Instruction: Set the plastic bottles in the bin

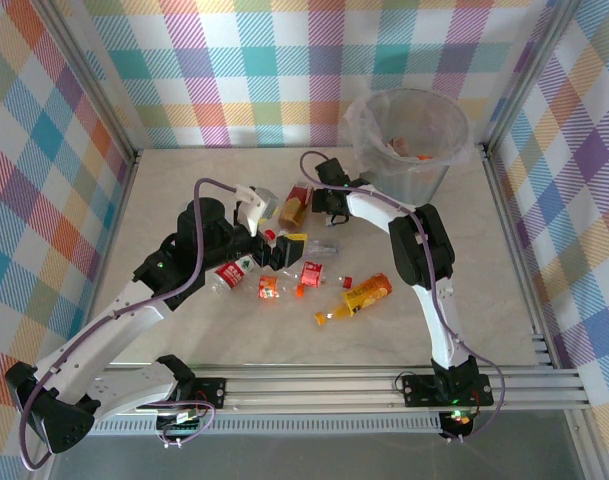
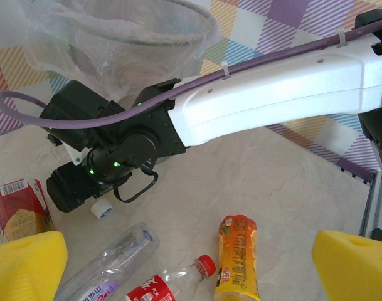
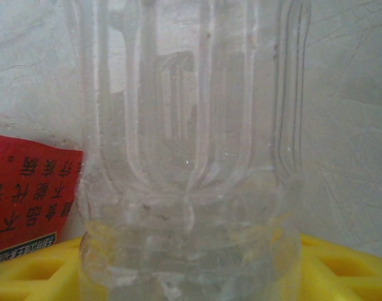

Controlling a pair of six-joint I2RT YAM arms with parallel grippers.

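Observation:
The bin [image 1: 409,140], grey and lined with a clear bag, stands at the back right with bottles inside. My right gripper [image 1: 329,205] is low just left of it. In the right wrist view its yellow fingers [image 3: 27,269] press both sides of a clear ribbed bottle [image 3: 191,157] lying on the table. My left gripper [image 2: 191,276] hangs open above a clear bottle [image 2: 106,260], a red-labelled bottle [image 2: 172,285] and an orange bottle [image 2: 238,257]. A long orange bottle [image 1: 359,298] and small red-labelled bottles [image 1: 269,288] lie in the middle.
A red-labelled bottle [image 1: 296,205] lies next to my right gripper. A white cap [image 2: 101,209] pokes out beside that gripper. The right forearm [image 2: 272,94] crosses above the table between my left gripper and the bin. Checked walls enclose the table.

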